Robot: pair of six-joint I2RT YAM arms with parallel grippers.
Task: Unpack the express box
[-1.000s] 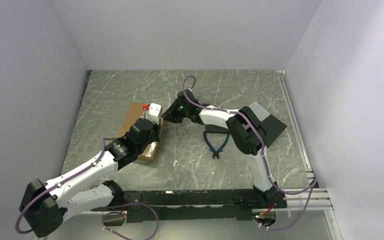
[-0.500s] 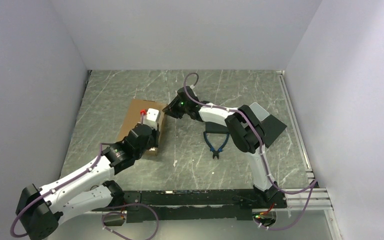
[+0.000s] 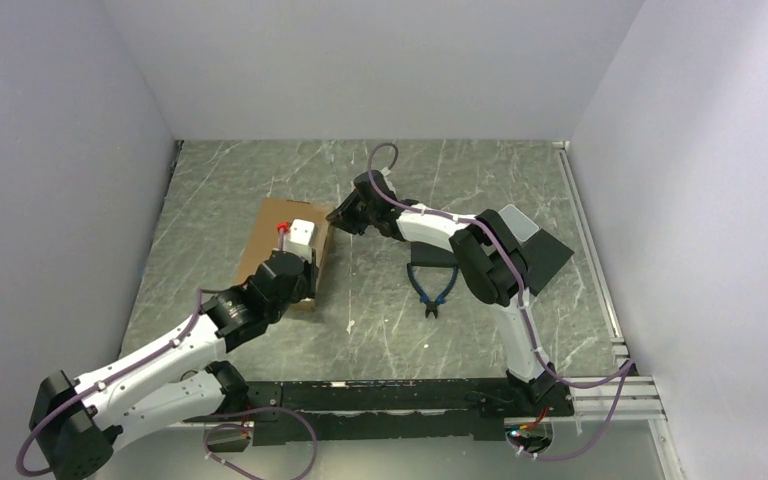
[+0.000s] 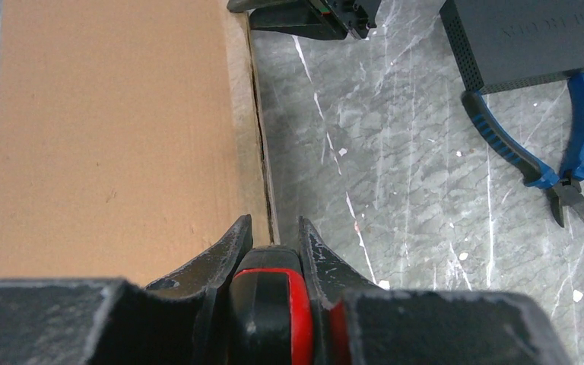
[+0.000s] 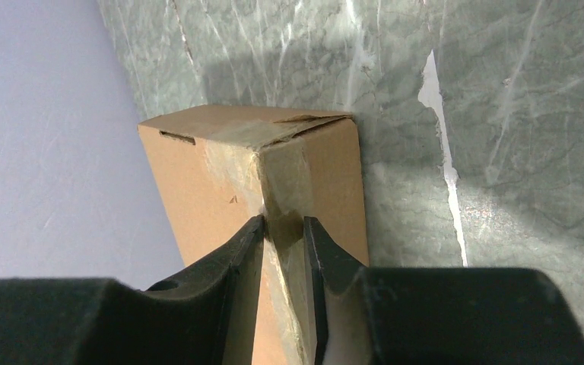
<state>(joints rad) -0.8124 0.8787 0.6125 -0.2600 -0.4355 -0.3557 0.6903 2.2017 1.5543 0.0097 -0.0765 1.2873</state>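
The express box [image 3: 268, 235] lies flat on the bench [image 3: 460, 180], left of centre, its long side running away from the arm bases and its lid down. Along its right edge there's a dark slit where lid meets wall, with clear tape glinting over the far corner. The right hand [image 5: 281, 222] is on that far right corner: fingers close together, astride the taped edge, pinching cardboard between them. At the near end of the same edge sits the left hand [image 4: 271, 232], fingers clamped tight on a red-and-black tool [image 4: 268, 293], just beside the slit.

Out to the right, well apart from the box, there's a dark grey case [image 4: 532, 34] with raised lettering on top. It reads upside down from the left wrist and is too faint to make out. Blue-handled cutters [image 4: 551, 152] lie beside it, handles running up to its near edge, jaws pointing toward the arm bases.

Against a second ago, the left hand has slid back along the box's right edge toward the near end, so more of the brown lid shows. The right hand has crept slightly toward the far wall. Case and cutters haven't budged.
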